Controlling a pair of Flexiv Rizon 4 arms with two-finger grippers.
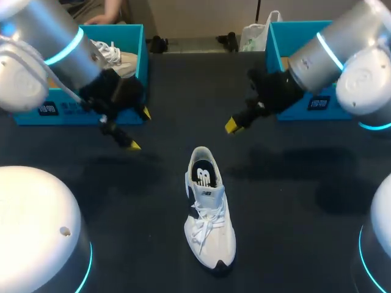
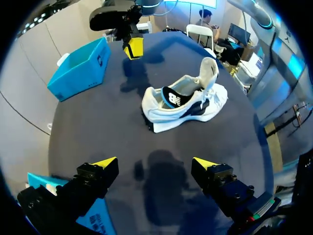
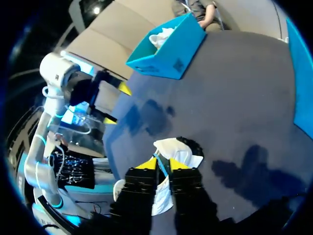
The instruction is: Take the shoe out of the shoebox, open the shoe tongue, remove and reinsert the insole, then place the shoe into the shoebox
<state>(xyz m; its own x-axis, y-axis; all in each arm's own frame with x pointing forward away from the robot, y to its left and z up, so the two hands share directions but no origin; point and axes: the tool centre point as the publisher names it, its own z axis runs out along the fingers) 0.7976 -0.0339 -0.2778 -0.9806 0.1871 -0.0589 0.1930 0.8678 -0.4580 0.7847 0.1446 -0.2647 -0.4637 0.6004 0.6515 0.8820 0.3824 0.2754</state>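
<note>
- The shoe (image 1: 209,210) is out of both boxes. It is a white sneaker standing on its sole in the middle of the surface (image 1: 293,201), heel far, toe near.
- We see the black insole (image 1: 203,173) lying inside the opening. The white laces (image 1: 206,224) run across the front half.
- Our left pincer (image 1: 139,129) hangs over the surface to the far left of the shoe, well apart from it and just in front of the left shoebox.
- Its fingers are spread wide with nothing between them. In the left wrist view we see only bare surface between the tips, with the shoe ahead.
- Our right pincer (image 1: 233,125) hangs over the surface to the far right of the shoe and does not touch it.
- In the right wrist view its two yellow tips sit close together with only a slit between them, and they hold nothing. The shoe shows just past the tips, under and ahead of the pincer.
- The two pincers point in toward the middle, well apart from each other, and both are farther back than the shoe.
- The left shoebox (image 1: 141,49) is blue and sits at the far left. A second shoe (image 1: 119,58), also white, lies in it.
- The right shoebox (image 1: 272,46) is blue and sits at the far right, partly hidden by our right arm. We cannot tell what is inside.
</note>
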